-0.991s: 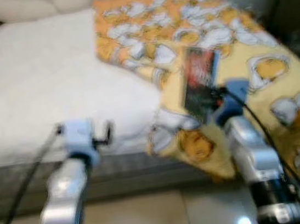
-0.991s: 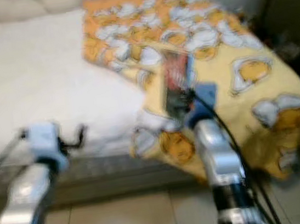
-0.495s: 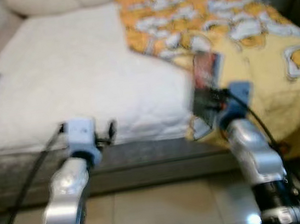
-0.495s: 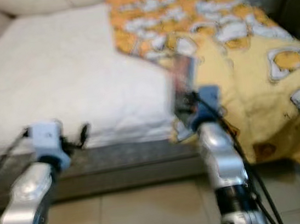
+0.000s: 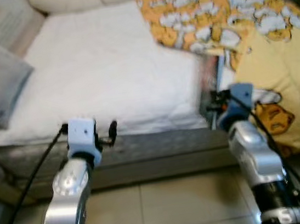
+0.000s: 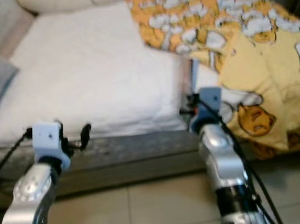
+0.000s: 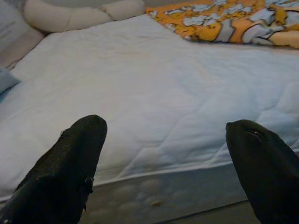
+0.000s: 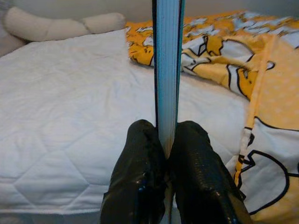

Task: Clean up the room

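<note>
Head view: I see the right gripper (image 5: pixel 215 103) holding a thin book (image 5: pixel 210 84) upright at the foot edge of the white bed (image 5: pixel 106 73), beside the yellow blanket (image 5: pixel 276 62) | Left wrist: left gripper (image 7: pixel 168 158) fingers wide apart, near the bed | Right wrist: fingers (image 8: pixel 140 186) pinch the book.

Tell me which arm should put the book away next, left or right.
Right, most likely. The right gripper is already shut on the book, held edge-on over the bed. The left gripper is open and holds nothing, near the mattress edge.
</note>
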Controlling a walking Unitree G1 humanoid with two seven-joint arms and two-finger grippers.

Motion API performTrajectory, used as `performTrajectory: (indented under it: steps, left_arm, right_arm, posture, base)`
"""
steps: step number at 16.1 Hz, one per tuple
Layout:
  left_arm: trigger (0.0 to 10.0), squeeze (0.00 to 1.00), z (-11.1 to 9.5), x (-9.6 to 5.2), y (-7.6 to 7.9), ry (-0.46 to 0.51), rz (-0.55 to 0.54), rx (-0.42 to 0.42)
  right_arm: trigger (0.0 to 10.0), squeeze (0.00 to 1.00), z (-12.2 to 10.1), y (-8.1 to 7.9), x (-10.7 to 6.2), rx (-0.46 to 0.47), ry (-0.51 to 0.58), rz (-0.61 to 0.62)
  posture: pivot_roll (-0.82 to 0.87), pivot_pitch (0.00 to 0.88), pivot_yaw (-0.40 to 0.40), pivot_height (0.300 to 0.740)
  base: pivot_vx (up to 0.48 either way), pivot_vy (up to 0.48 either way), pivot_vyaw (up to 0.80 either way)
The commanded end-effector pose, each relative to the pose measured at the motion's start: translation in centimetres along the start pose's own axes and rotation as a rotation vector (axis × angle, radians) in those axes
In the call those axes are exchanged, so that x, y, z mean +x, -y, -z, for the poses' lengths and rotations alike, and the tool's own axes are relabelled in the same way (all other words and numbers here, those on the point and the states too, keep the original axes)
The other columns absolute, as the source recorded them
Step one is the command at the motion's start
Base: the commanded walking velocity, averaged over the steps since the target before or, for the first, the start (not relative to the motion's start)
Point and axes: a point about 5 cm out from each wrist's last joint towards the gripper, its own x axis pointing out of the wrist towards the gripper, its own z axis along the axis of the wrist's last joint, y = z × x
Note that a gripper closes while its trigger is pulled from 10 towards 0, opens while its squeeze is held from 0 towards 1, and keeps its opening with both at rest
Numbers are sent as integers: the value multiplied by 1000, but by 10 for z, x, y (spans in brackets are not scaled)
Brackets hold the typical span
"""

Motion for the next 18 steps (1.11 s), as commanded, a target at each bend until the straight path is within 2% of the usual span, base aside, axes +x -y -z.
performTrajectory:
  steps: [1,10,15,18]
  left_arm:
    - [10000,176,-2,-2,-9,6,-29,15]
    - [10000,173,-3,2,-5,9,-28,8]
    - [10000,165,-7,4,-7,40,-57,-9]
    - [10000,184,-10,4,-13,63,-87,-29]
  right_arm:
    - [10000,0,-16,-13,4,10,70,-45]
    - [10000,0,-17,-10,5,10,68,-43]
    - [10000,0,-15,-12,6,55,52,-58]
    - [10000,0,-12,-14,5,30,48,-55]
  posture:
    - [32,0,-13,740]
    - [24,0,-14,740]
    - [30,0,-22,740]
    - [34,0,-20,740]
  base:
    - [0,480,0]
    - [0,477,0]
    - [0,0,0]
    - [0,0,0]
